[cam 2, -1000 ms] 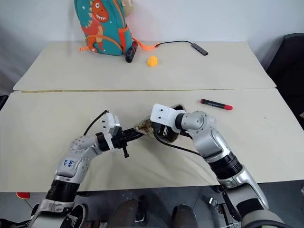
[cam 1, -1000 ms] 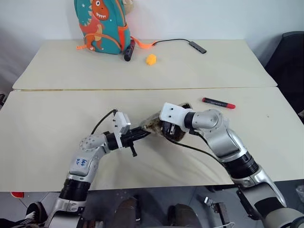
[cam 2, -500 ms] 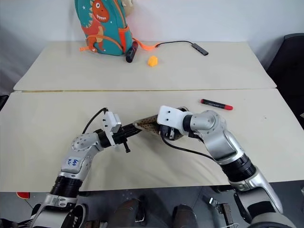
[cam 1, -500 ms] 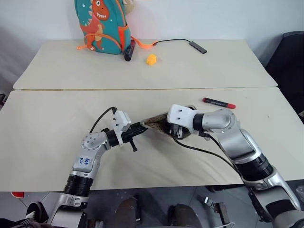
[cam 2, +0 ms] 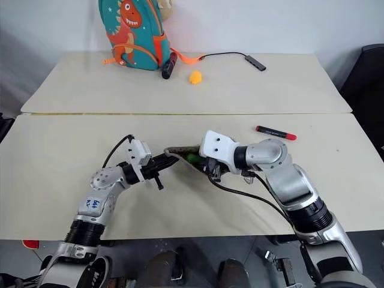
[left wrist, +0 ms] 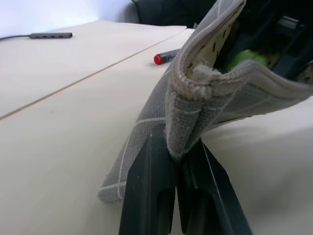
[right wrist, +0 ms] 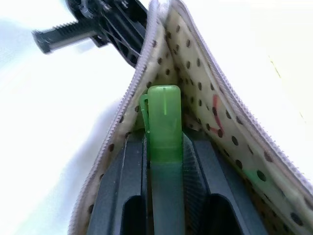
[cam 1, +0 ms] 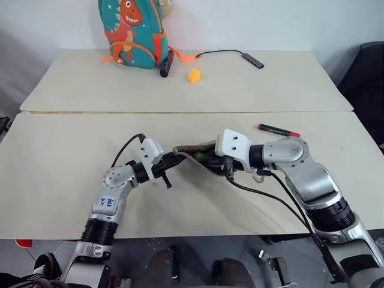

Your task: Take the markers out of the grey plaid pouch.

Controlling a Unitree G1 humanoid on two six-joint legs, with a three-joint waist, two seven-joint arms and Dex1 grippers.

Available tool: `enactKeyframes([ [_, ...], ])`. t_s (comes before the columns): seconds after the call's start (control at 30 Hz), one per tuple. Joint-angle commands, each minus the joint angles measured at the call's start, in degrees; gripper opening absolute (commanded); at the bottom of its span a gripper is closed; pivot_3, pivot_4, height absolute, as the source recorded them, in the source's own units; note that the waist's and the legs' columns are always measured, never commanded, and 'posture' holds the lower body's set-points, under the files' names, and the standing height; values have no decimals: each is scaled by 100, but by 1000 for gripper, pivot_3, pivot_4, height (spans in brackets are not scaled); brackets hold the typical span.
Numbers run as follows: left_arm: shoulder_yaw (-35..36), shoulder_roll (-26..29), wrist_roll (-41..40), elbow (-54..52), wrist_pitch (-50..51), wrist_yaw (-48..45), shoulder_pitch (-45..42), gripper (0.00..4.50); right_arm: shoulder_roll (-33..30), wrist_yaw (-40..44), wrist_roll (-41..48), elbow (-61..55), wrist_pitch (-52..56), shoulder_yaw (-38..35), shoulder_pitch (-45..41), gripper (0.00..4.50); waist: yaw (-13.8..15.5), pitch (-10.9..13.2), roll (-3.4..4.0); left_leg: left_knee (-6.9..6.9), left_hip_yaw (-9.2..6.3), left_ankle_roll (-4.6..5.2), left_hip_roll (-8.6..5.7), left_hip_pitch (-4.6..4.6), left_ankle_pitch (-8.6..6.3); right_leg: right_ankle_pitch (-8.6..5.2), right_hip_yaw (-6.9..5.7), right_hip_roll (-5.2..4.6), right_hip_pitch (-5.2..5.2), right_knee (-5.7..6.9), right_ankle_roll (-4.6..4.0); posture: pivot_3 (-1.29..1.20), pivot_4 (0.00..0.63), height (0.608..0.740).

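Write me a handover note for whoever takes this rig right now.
Left hand: shut on the end of the grey plaid pouch, holding its mouth up.
Right hand: inside the pouch, shut on the green marker.
Red marker: already out, lying on the table to the right of the arms.
Left to do: draw the green marker clear of the pouch and set it down.

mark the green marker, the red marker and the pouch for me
green marker (right wrist: 164, 127), right wrist view, on its capped end between the jaws.
red marker (cam 1: 278, 129), left eye view, mid-barrel, lying on the table.
pouch (left wrist: 146, 127), left wrist view, on its grey outer fabric.
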Motion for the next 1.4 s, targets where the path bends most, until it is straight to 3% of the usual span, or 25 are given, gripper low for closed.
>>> enactKeyframes([
  [0.03, 190, 35, 26, 47, -5, 189, 65, 0, -123, 44, 428, -192, -132, -571, 38, 600, -1, 0, 0, 0, -1, 0, 0, 0, 0, 0, 0, 0, 0, -1, 0, 0, 150, 740],
  [0.37, 50, -108, -11, -223, 200, 185, 209, 0, 526, -482, 1522, -432, 371, -991, -240, 599, 0, 0, 0, 0, -3, 0, 2, 0, 0, 0, 1, 1, 2, 1, 0, 0, 150, 740],
  [0.43, 97, -181, -92, -267, 289, 259, 195, 0, 500, -522, 1549, -466, 374, -942, -198, 599, 15, 0, 0, 1, -5, 1, 0, -1, 0, 0, 2, -2, 3, 1, 0, 0, 150, 740],
  [0.53, 218, -283, -2, -204, 69, 535, 71, 0, 281, -306, 2239, -924, 1216, -926, 16, 599, 15, 0, 0, 3, -5, 3, -1, -2, -1, 1, 2, -3, 5, 0, 2, 0, 150, 740],
  [0.8, 401, -470, -182, -249, -40, 642, -37, 0, 193, -535, 2255, -1100, 1309, -698, 194, 597, -14, 0, 0, 2, -3, 4, 0, 1, -2, 1, -1, -2, 4, -3, 2, 0, 150, 740],
  [1.0, 407, -326, -179, -280, 35, 539, 65, 0, 348, -885, 2746, -1028, 1652, -1182, -235, 597, -3, 0, 0, 2, -5, 4, 0, -2, -2, 2, 0, -2, 3, -1, 2, 0, 150, 740],
  [1.17, 790, -57, -923, -697, 985, 326, 210, 0, -707, -767, 2535, -987, 1931, -1251, 33, 597, 40, 1, -1, 7, -9, 11, -3, -5, -7, 2, 4, -8, 6, -10, 3, 0, 150, 740],
  [1.27, 1098, 521, -1692, -1217, 2253, 112, 358, 0, -1427, -525, 2496, -913, 1829, -1468, 466, 597, -4, 1, -2, 2, -8, 9, -1, -5, -7, 2, 5, -7, 5, -13, 3, 0, 150, 740],
  [1.4, 1622, 1198, -2441, -1541, 3625, 329, 250, 0, -1920, -595, 2122, -473, 1473, -1489, 684, 597, -38, 2, -1, -2, -2, 7, 2, -1, -6, 2, 10, -5, 3, -13, 2, 0, 150, 740],
])
